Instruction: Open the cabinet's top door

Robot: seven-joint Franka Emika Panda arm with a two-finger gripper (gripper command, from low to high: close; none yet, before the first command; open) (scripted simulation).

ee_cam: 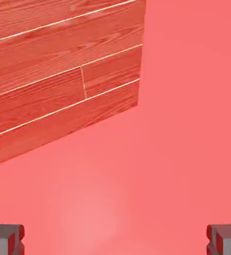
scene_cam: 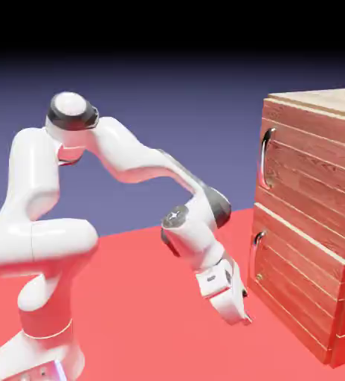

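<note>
The reddish-brown wood-plank cabinet (scene_cam: 309, 223) stands at the right of the exterior view. Its top door (scene_cam: 313, 175) lies flush and closed, with a long curved silver bar handle (scene_cam: 264, 158) at its left edge. My gripper (scene_cam: 239, 309) hangs low over the red table, pointing downward, just left of the cabinet's lower half and well below that handle. In the hand view the two grey fingertips (ee_cam: 5, 239) sit far apart at the bottom corners with only red table between them, so the gripper (ee_cam: 115, 241) is open and empty. A lower corner of the cabinet (ee_cam: 62, 74) fills the upper left.
The shorter lower door (scene_cam: 298, 286) with a small silver handle (scene_cam: 256, 242) is closed, close to my wrist. The red table (scene_cam: 146, 298) stretches left of the cabinet. My elbow and forearm (scene_cam: 194, 223) slope down toward the cabinet front.
</note>
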